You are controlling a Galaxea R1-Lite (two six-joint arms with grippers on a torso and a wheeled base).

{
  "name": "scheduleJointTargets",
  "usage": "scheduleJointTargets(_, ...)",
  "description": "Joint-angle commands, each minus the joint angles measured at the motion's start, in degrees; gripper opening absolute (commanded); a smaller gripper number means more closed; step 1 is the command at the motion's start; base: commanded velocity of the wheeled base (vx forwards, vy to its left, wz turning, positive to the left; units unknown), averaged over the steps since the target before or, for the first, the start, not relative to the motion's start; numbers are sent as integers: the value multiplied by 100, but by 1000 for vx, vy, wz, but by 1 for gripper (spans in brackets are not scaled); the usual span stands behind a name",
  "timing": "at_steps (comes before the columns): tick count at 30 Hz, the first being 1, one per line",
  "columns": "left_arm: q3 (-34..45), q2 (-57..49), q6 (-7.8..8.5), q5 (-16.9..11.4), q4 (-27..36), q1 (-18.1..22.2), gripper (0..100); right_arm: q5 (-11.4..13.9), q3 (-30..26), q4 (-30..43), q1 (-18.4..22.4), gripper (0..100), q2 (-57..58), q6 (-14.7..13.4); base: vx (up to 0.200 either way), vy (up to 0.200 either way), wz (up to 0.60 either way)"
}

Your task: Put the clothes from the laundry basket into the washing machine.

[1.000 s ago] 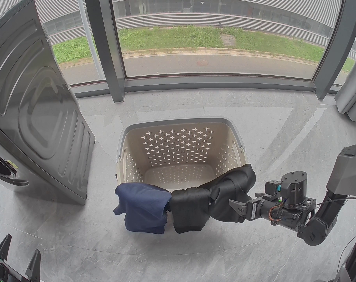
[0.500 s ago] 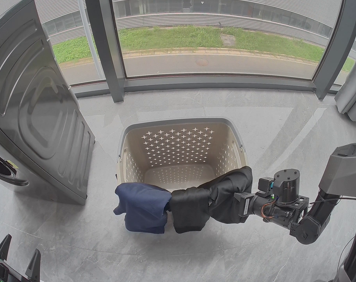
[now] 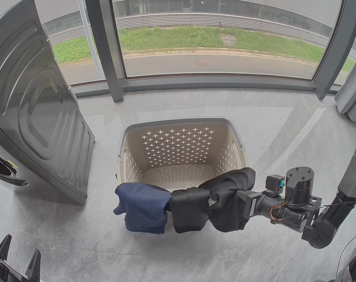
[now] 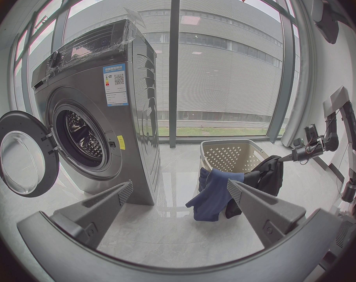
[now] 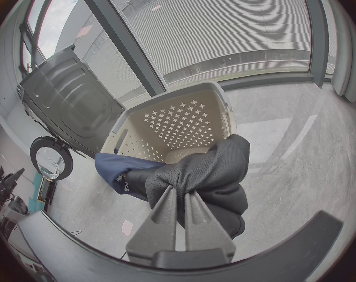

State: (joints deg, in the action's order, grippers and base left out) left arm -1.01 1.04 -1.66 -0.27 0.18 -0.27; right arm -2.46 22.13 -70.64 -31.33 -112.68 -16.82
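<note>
- Grey stone floor (image 3: 186, 251) runs up to a tall window wall (image 3: 209, 40). Grass and a road lie beyond the glass.
- The washing machine (image 4: 107, 110) stands at the floor's left side. Its round door (image 4: 23, 157) is swung open and the drum mouth (image 4: 82, 140) is in plain sight.
- The laundry basket (image 3: 178, 121) sits mid-floor, just right of the machine. Its pale perforated walls are bare inside.
- The task's clothes hang over the basket's near rim. A blue garment (image 3: 142, 206) is at the near left corner and a black garment (image 3: 225, 192) runs from the middle of the rim to the near right corner. The two touch where they meet.
- My right gripper (image 5: 180, 190) has its fingers pressed together on a bunched fold of the black garment, outside the basket's near right corner.
- A second ago those fingers were spread and only just at the cloth's edge. Since then I have pushed in and clamped, and my wrist now sits a little higher and farther right. The black fold bulges farther out and down from the rim than before.
- The blue garment, the basket and the machine have not shifted.
- My left gripper (image 3: 20, 249) hangs low over the floor's near left corner, fingers spread and holding nothing, exactly as before.
</note>
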Motion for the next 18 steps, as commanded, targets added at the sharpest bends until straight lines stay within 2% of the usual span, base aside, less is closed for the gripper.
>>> scheduleJointTargets(1,92,-51,-1,0,-1,0,100,-114,-200,156,-189,0,932,-5,0,0,0)
scheduleJointTargets(5,92,-51,-1,0,-1,0,100,-193,-226,244,-304,0,1450,-14,0,0,0)
scheduleJointTargets(12,92,-51,-1,0,8,0,100,-184,-182,191,-330,0,2215,4,0,0,0)
scheduleJointTargets(18,92,-51,-1,0,-1,0,100,-184,108,271,-479,0,2619,206,0,0,0)
